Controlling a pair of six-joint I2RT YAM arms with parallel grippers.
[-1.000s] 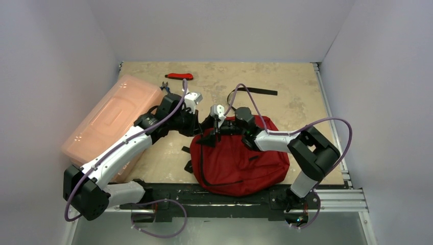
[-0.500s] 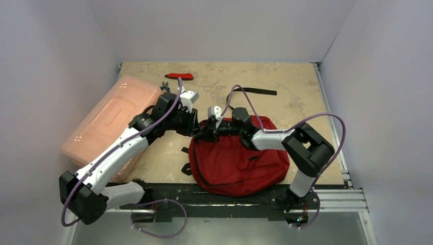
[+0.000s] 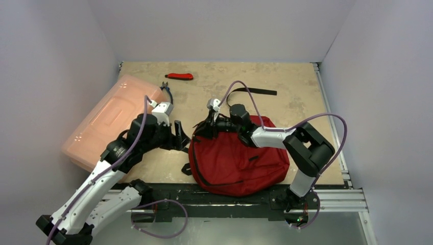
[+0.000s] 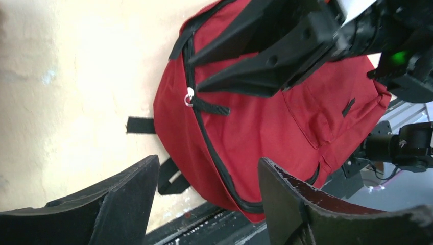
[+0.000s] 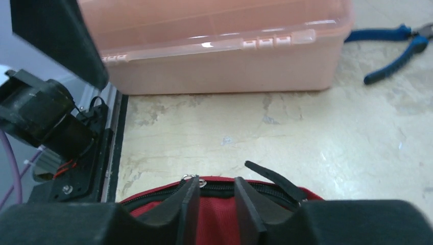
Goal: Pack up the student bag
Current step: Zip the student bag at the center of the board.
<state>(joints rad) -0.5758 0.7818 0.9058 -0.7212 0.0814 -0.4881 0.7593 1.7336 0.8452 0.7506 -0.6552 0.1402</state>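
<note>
Top external view: right of the pink plastic box point(image 3: 110, 120), the left gripper point(image 3: 182, 137) hangs released and empty. The right gripper point(image 3: 203, 128) straddles the zipper point(image 5: 217, 187) at the far-left rim of the red backpack point(image 3: 235, 158), which lies near-centre. Whether it grips is unclear. It should pinch the zipper pull point(image 5: 189, 177) squarely and draw along the track.

One red backpack point(image 3: 240, 163). One pink plastic box point(image 3: 110, 120). One blue-handled pliers point(image 5: 380, 34). One red-handled tool point(image 3: 179, 76). One long black strap point(image 3: 254, 91). Two grippers: left gripper point(image 4: 207, 163), right gripper point(image 5: 212, 186).
</note>
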